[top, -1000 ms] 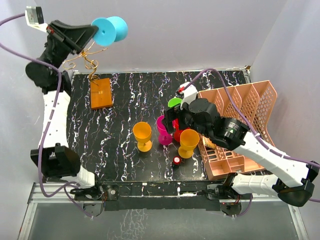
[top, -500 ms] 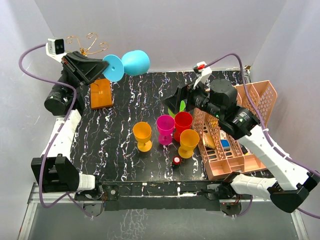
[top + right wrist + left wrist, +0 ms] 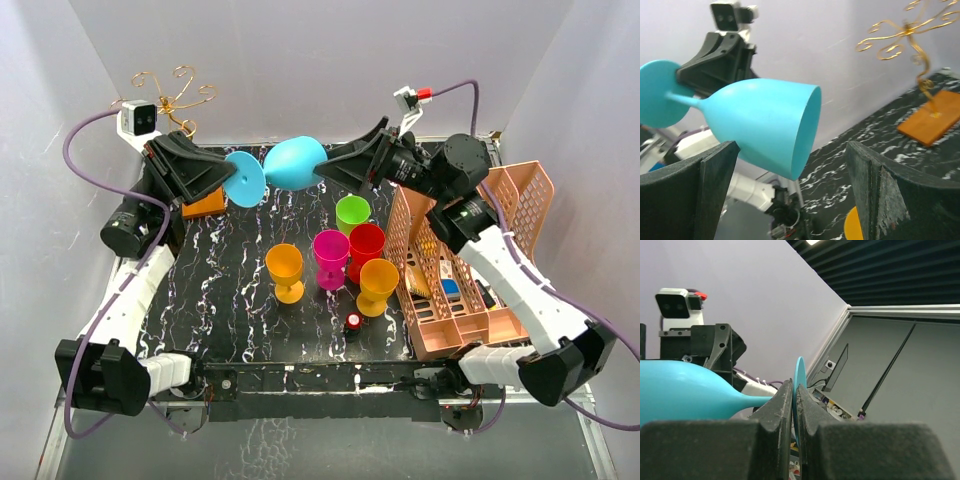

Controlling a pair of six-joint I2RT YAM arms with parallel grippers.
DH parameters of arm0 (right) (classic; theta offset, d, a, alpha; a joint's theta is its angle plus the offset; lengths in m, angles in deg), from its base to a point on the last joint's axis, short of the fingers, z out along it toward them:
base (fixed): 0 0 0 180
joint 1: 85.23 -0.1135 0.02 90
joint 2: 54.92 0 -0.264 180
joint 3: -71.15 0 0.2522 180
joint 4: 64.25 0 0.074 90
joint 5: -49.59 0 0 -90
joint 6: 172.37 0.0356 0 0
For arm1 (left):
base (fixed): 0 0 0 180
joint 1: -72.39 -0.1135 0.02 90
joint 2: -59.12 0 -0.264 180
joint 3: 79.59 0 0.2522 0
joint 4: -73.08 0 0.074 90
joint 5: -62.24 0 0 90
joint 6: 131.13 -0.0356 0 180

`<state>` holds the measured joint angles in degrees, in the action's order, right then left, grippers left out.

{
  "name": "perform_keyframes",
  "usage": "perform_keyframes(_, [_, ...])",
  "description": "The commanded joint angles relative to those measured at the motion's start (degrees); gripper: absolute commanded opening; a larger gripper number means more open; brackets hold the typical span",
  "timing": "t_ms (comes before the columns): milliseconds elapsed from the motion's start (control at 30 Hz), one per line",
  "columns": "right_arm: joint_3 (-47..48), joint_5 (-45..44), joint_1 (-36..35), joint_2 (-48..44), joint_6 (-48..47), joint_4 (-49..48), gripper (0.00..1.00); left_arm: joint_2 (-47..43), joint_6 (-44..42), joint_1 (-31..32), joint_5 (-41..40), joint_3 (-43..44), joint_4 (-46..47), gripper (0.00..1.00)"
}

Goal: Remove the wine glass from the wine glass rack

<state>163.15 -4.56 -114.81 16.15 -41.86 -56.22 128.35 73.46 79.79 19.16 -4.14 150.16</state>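
Pinched shut, the left hand grips the flat round foot of the turquoise wine glass; in its own wrist view the two dark fingers close on the thin edge of that foot. The glass lies on its side in the air above the back of the bench, stem level and bowl pointing toward the right arm. It is off the wine glass rack, whose gold wire curls rise in the far left corner behind the left arm, well apart from the glass. The rack's orange-brown base is mostly hidden by that arm. The right hand is spread wide with nothing in it, its fingers on either side of the bowl's open mouth. From the wrist view there seems to be a gap only on the right side, and contact at the tips cannot be ruled out. Below the glass stand a green cup, a red cup, a magenta cup and two orange cups, close together in mid-bench. A salmon-pink basket sits at the bench's right edge.
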Motion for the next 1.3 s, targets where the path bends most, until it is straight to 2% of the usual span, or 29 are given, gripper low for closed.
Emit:
perform_keyframes(0, [-4.2,14.0,0.5,1.6,16.8,-28.9,0.92,-2.4,-0.5,1.5,-2.4,-1.3,12.3,0.00])
perform_keyframes(67, [-5.9,17.2,0.5,2.6,22.4,-38.8,0.83,-2.8,-0.5,1.8,-2.5,-1.8,12.2,0.00])
perform_keyframes(200, [-9.1,19.5,0.5,3.6,31.3,-54.0,0.72,-3.1,-0.6,2.4,-1.9,-1.8,12.3,0.00])
perform_keyframes(267, [-10.4,19.5,0.5,3.4,34.1,-58.4,0.63,-3.1,-0.7,2.4,-1.6,-1.9,12.2,0.00])
perform_keyframes(433, [-12.7,19.1,0.5,1.2,35.3,-62.3,0.41,-2.9,-1.3,2.5,-0.3,-1.9,12.2,0.00])
perform_keyframes(600, [-13.8,18.2,0.5,-1.3,34.5,-62.3,0.10,-3.1,-2.9,2.5,0.0,-2.9,12.3,0.00])
perform_keyframes(667, [-14.4,17.7,0.5,-2.2,34.0,-62.0,0.08,-3.3,-4.0,2.5,-0.4,-3.6,12.2,0.02])
perform_keyframes(733, [-15.0,17.1,0.5,-3.4,32.6,-60.5,0.08,-3.6,-4.8,2.5,-1.0,-4.5,12.2,0.10])
perform_keyframes(833, [-15.8,14.8,0.6,-6.1,26.7,-53.5,0.08,-4.0,-6.5,2.5,-1.5,-5.7,11.7,0.39])
perform_keyframes(1000, [-16.4,8.1,0.5,-11.7,14.3,-35.4,0.08,-6.8,-13.1,2.5,-0.3,-7.8,5.4,0.78])
perform_keyframes(1100, [-16.6,4.2,0.5,-14.2,9.1,-28.5,0.08,-8.6,-17.8,2.5,0.6,-8.8,-0.2,0.91])
perform_keyframes(1200, [-15.1,-1.4,0.5,-15.7,3.3,-18.2,0.08,-10.8,-23.2,2.5,1.4,-9.6,-7.3,0.97])
perform_keyframes(1267, [-13.9,-5.5,0.5,-16.3,-1.1,-12.2,0.08,-12.4,-28.3,2.5,1.9,-9.7,-14.5,0.97])
